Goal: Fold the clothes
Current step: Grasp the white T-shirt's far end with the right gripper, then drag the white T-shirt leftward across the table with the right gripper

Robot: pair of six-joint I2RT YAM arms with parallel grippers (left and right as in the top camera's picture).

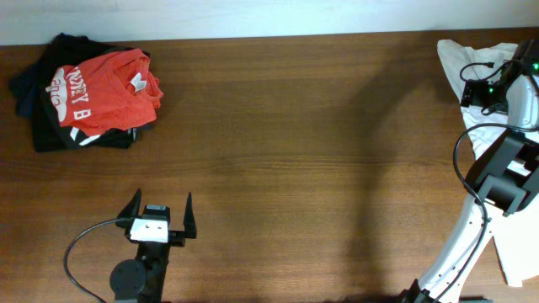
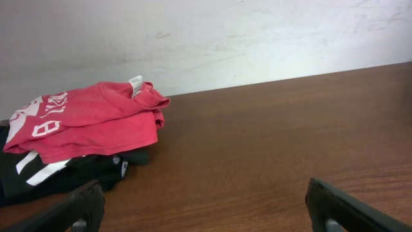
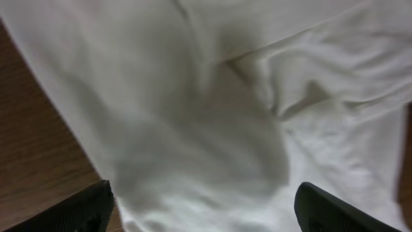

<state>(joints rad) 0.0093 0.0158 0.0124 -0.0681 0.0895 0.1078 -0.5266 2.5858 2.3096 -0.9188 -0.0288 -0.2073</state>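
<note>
A red T-shirt with white lettering lies crumpled on top of black garments at the far left of the wooden table. In the left wrist view the red T-shirt and the black garments lie ahead to the left. My left gripper is open and empty near the front left edge, well short of the pile. A crumpled white garment lies at the far right corner. My right gripper is open just above the white garment, with cloth between the fingers.
More white cloth lies along the right edge, partly behind the right arm. A pale wall runs behind the table's far edge. A black cable loops beside the left arm's base.
</note>
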